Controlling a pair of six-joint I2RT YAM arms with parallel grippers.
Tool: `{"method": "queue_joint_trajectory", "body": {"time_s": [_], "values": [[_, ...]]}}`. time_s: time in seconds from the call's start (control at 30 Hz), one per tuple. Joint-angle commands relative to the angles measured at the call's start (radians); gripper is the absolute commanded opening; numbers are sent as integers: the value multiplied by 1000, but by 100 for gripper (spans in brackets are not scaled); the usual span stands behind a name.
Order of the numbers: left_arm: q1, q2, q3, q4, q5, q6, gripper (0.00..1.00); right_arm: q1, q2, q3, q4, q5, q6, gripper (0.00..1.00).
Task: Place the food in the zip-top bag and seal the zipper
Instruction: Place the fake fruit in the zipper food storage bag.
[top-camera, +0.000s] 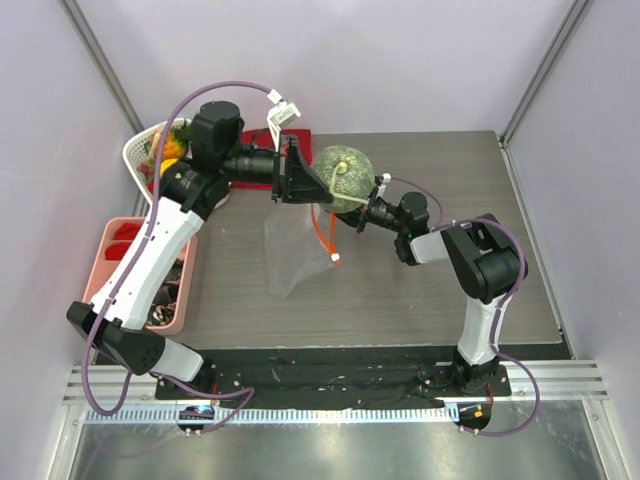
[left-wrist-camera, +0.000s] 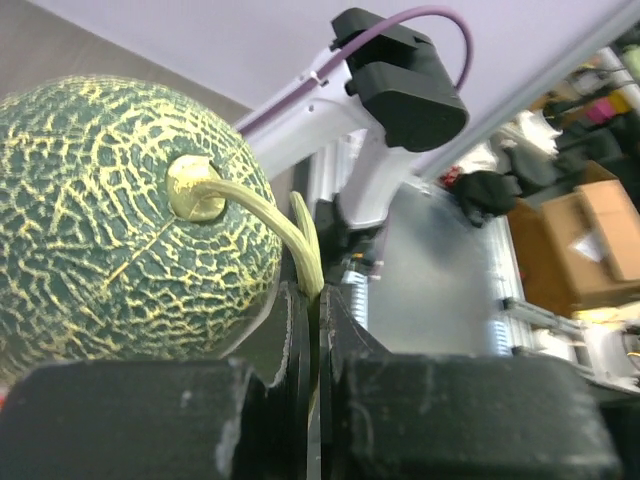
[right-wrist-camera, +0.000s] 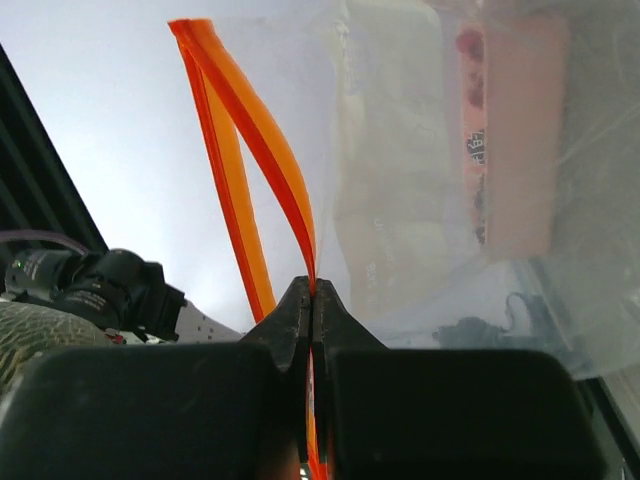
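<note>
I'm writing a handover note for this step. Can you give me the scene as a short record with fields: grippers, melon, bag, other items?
left gripper: shut on the melon's stem
melon: held by its stem, still outside the bag
right gripper: shut on the orange zipper strip
bag: clear, mouth parted, nothing seen inside
basket: white, far left, holds other food
tray: pink, at the left edge
cloth: red, partly under the left gripper

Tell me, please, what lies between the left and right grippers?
The melon, held by its stem in the left gripper, fills the gap to the right gripper, which pinches the zipper; top view.
</note>
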Motion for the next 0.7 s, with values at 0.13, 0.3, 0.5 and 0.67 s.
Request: {"method": "queue_joint_trajectory", "body": {"time_s": [0.13, 0.3, 0.5, 0.67], "values": [[-22, 26, -228, 654, 81, -496, 0, 3, -122, 40, -10, -31, -187, 1], [9, 14, -422, 828, 121, -618, 0, 3, -131, 43, -20, -43, -193, 1], [118, -3, -532, 918, 152, -684, 0, 1, -147, 23, -46, -56, -222, 1], [222, -40, -492, 488, 194, -374, 0, -13, -148, 28, -59, -65, -227, 1]]}}
